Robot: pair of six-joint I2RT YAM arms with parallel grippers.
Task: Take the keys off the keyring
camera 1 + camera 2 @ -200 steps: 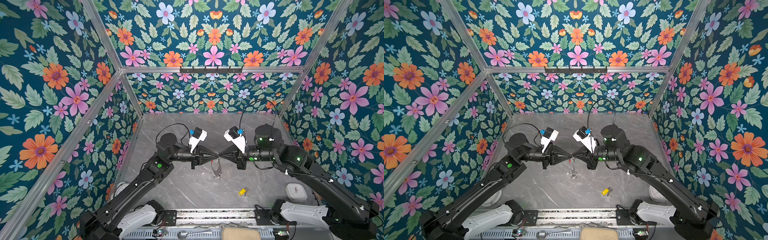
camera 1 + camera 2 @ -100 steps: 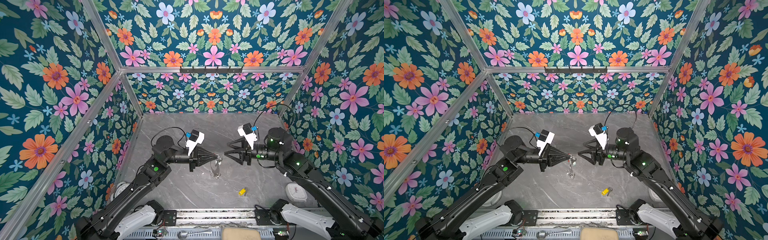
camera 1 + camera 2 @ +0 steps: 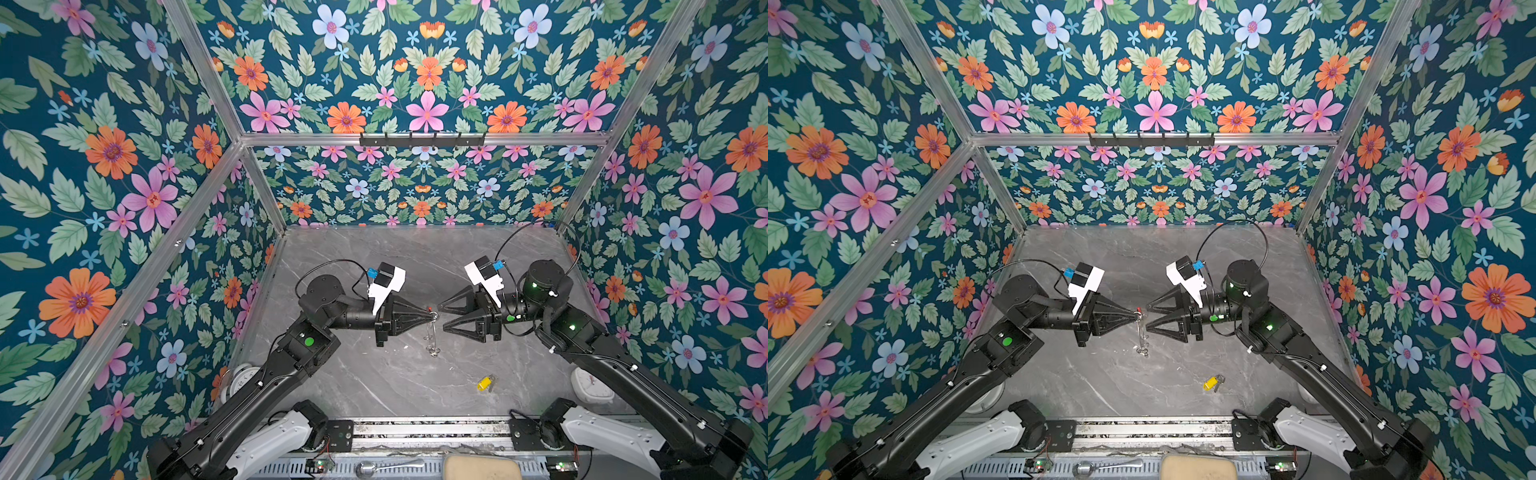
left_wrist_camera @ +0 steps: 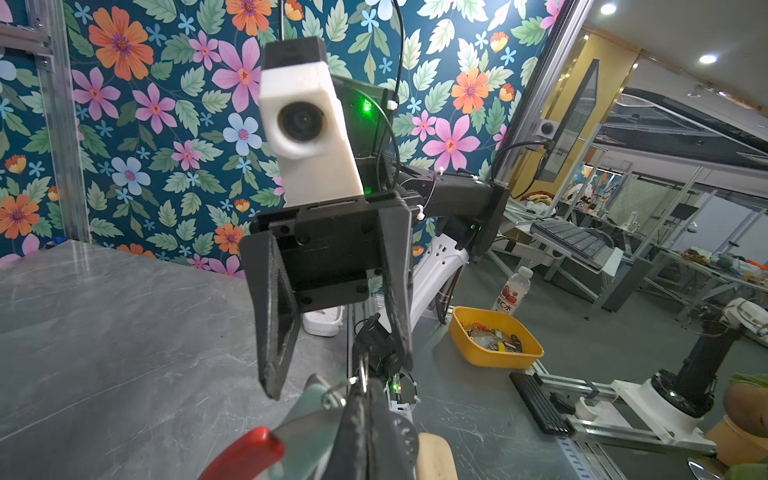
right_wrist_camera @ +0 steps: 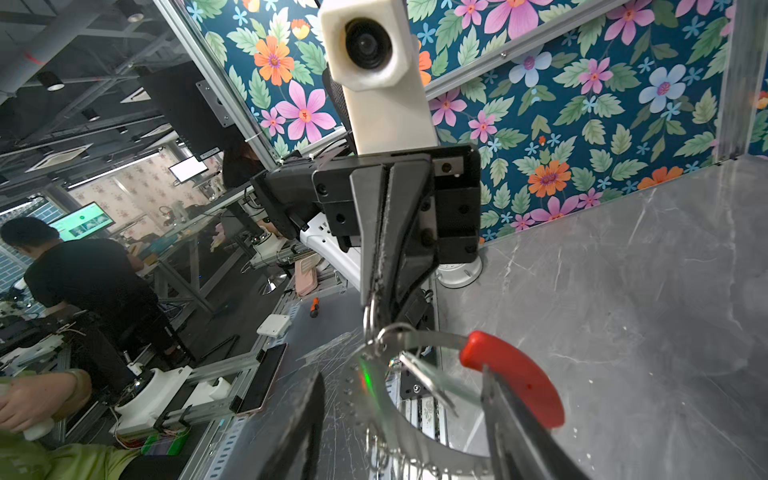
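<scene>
The keyring (image 3: 432, 338) (image 3: 1140, 338) hangs edge-on above the grey table, a thin hoop with a red sleeve (image 5: 515, 374) (image 4: 249, 451). My left gripper (image 3: 432, 316) (image 3: 1138, 315) (image 4: 363, 390) (image 5: 376, 303) is shut on a small split ring at its top. A key with a pale mint tag (image 4: 309, 399) (image 5: 432, 382) dangles from the hoop. My right gripper (image 3: 443, 319) (image 3: 1148, 320) (image 5: 401, 374) (image 4: 336, 374) is open just right of the hoop, gripping nothing. A key with a yellow tag (image 3: 484, 382) (image 3: 1212, 382) lies loose on the table.
Flowered walls close in the left, back and right sides. A white round clock (image 3: 243, 376) sits by the left arm's base and a white device (image 3: 590, 384) by the right one. Outside the cell, a yellow tray (image 4: 494, 345) holds small items.
A second ago both grippers met shut at the keyring. The right gripper opened, drew back to the right, and has come back close to the hoop. The left gripper still holds the keyring.
</scene>
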